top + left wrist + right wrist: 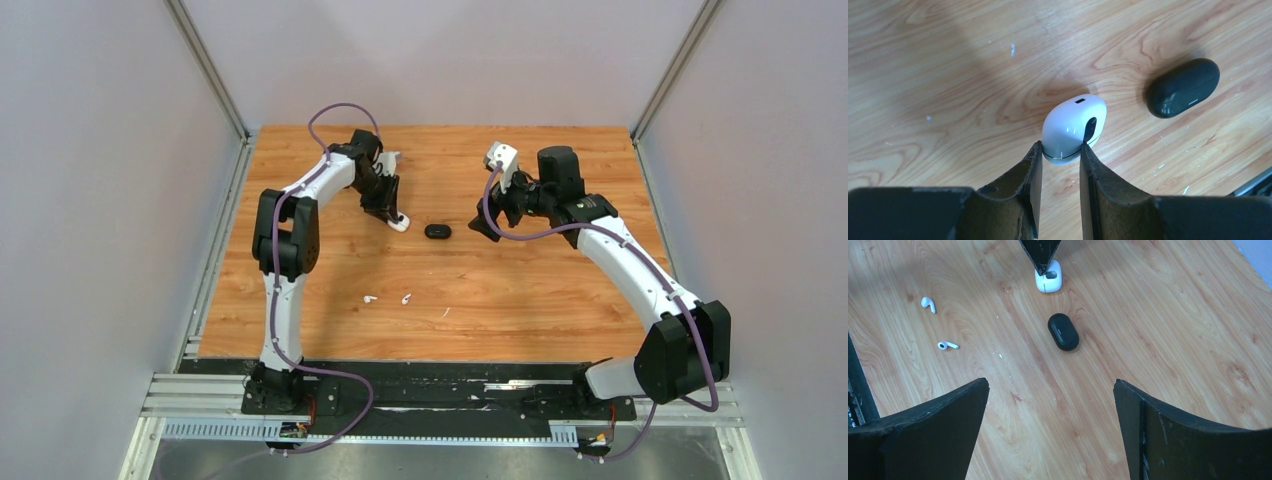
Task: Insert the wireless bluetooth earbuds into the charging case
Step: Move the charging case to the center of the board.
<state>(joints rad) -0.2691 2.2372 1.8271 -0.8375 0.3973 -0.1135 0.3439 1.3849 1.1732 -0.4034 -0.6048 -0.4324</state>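
The white charging case (1073, 125) is closed and rests on the wooden table at the far left centre (399, 223). My left gripper (1060, 148) is shut on its near end, a fingertip touching each side. The case also shows in the right wrist view (1048, 281), under my left gripper's dark fingertip (1040, 255). Two tiny white earbuds (370, 298) (407, 298) lie loose on the table nearer the front, and show in the right wrist view (928, 304) (948, 345). My right gripper (1050, 385) is wide open and empty, above the table right of centre (488, 226).
A closed black oval case (437, 231) lies between the two grippers, just right of the white case (1183, 87) (1063, 331). A thin white fleck (446, 312) lies right of the earbuds. Grey walls and metal rails border the table.
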